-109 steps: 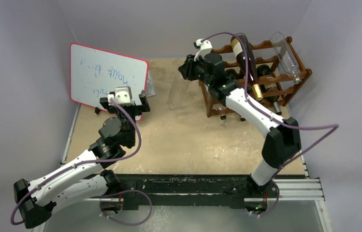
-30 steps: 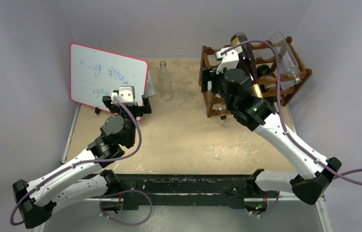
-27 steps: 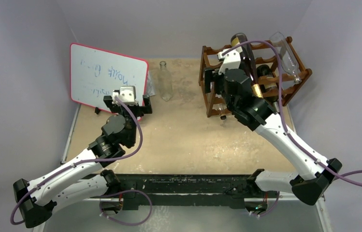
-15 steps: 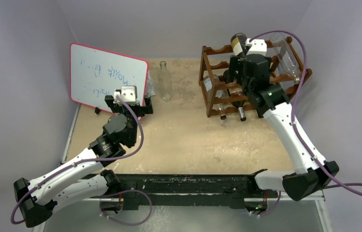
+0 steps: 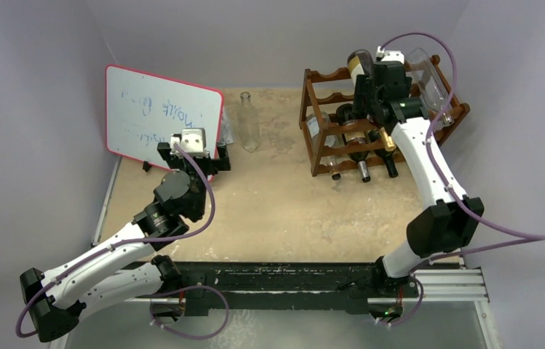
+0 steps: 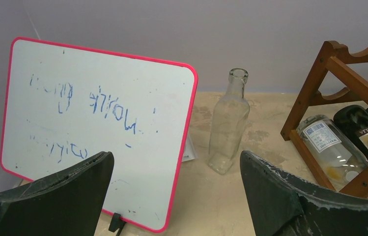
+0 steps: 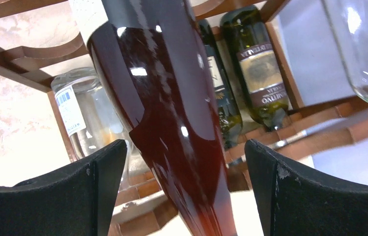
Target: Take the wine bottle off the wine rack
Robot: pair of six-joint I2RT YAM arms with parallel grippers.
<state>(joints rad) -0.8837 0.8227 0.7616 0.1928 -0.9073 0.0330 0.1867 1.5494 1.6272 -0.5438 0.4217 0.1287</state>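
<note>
Wine bottle [image 7: 164,113]: dark glossy glass with a pale label at the upper end, lying tilted on the top tier of the wine rack [image 5: 325,75], cradled in the scalloped rails [image 7: 29,51]. Judged rigid, smooth and slippery, heavy if full, certain to break on a drop. Best taken around the broad body, where both fingers get a firm seat, rather than on the taper toward the neck, where a grip would likely slide. Right claw [image 7: 185,150] spread wide, one finger on each side of the bottle about where the body starts to narrow, gaps showing on both sides, nothing gripped yet. Left claw [image 6: 176,162] likewise wide open and empty, hovering in front of the whiteboard [image 6: 98,123], well apart from the rack. Tight quarters around the target: an empty clear bottle [image 5: 429,78] just beside it on the same tier, more bottles [image 7: 258,73] directly below in the lower tiers, walls close behind and to the right of the rack. Lift clear of the scallops before any sideways move, to avoid dragging the rack along. Open room on the bare table [image 5: 291,211] in front of the rack and to its left, short of the upright glass bottle [image 6: 228,128] near the whiteboard.
</note>
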